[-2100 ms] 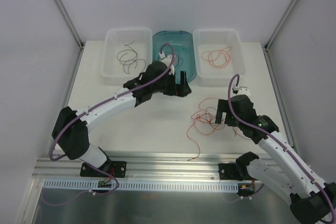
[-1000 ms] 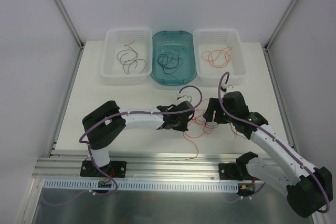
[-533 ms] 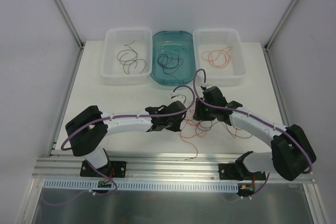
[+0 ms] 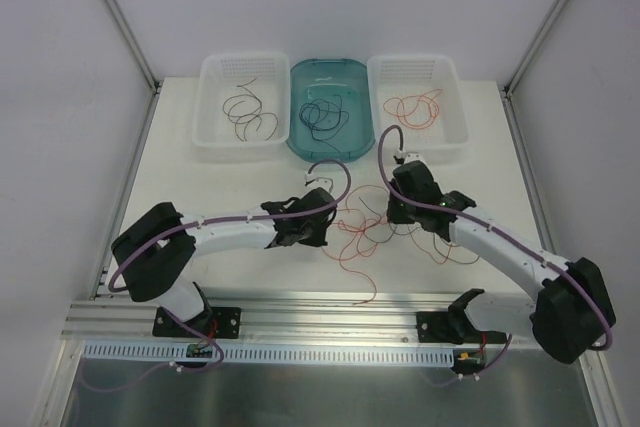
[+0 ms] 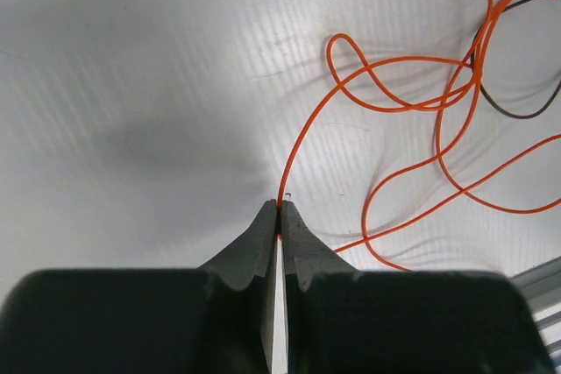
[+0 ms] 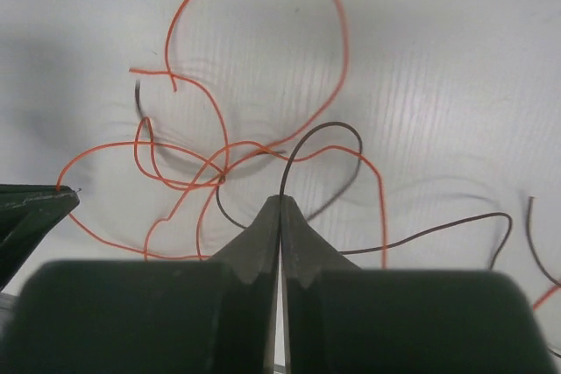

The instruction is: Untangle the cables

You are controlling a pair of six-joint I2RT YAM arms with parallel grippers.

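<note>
A loose tangle of red-orange and dark brown cables (image 4: 362,230) lies on the white table between my two grippers. My left gripper (image 5: 280,206) is shut on a red-orange cable (image 5: 295,151) that loops off to the right; in the top view it sits at the tangle's left edge (image 4: 322,231). On the tangle's right side (image 4: 391,211), my right gripper (image 6: 281,197) is shut on a dark brown cable (image 6: 333,125) that arches up from its tips. Red-orange loops (image 6: 263,6) spread beyond it.
Three trays stand along the back: a white tray (image 4: 205,97) with dark brown cables (image 4: 248,112), a teal tray (image 4: 331,61) with black-blue cables (image 4: 325,117), and a white tray (image 4: 458,107) with red-orange cables (image 4: 414,107). A metal rail (image 4: 300,312) runs along the near edge.
My right gripper has closed onto the dark brown cable. My left gripper has drawn leftwards with the red-orange cable, spreading the tangle.
</note>
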